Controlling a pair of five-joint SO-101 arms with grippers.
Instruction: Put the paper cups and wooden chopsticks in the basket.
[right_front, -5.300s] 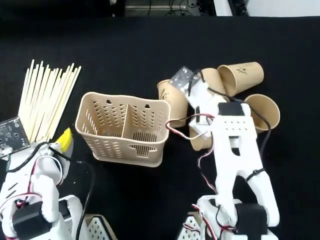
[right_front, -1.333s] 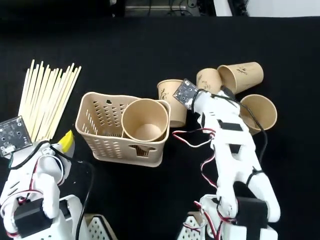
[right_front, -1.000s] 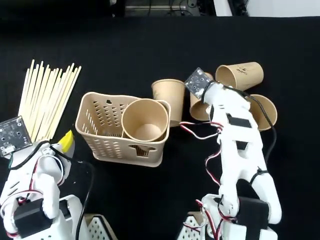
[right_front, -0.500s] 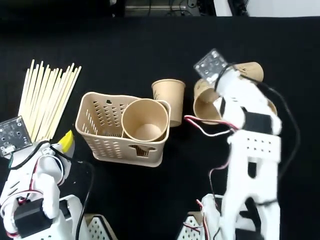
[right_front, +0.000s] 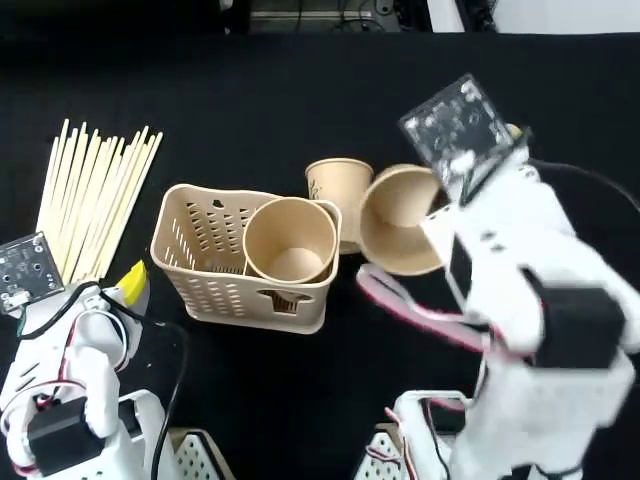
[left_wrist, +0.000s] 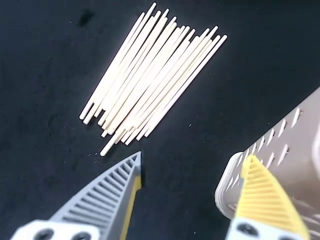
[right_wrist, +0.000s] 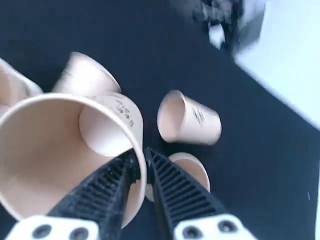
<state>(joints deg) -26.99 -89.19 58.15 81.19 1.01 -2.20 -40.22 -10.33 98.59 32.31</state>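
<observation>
The beige basket (right_front: 230, 262) has one paper cup (right_front: 290, 240) standing in its right compartment. A second cup (right_front: 337, 188) lies just behind the basket's right corner. My right gripper (right_wrist: 141, 152) is shut on the rim of a third cup (right_front: 397, 220) (right_wrist: 55, 150), held above the table right of the basket with its mouth towards the camera. Below it lie more cups (right_wrist: 192, 120) (right_wrist: 85, 75) (right_wrist: 187, 170). The wooden chopsticks (right_front: 92, 198) (left_wrist: 150, 75) lie fanned out left of the basket. My left gripper (left_wrist: 194, 159) (right_front: 128, 283) hangs open just short of their near ends, beside the basket's corner (left_wrist: 280, 150).
The table is covered in black cloth. The right arm's white body (right_front: 520, 300) covers the cup pile from above. Bare cloth lies behind the basket and in front of it between the two arm bases.
A cup has gone into the basket since the oldest frame. In the last second my right gripper took another cup from the pile, lifted it and swung it left towards the basket. The left arm stayed still.
</observation>
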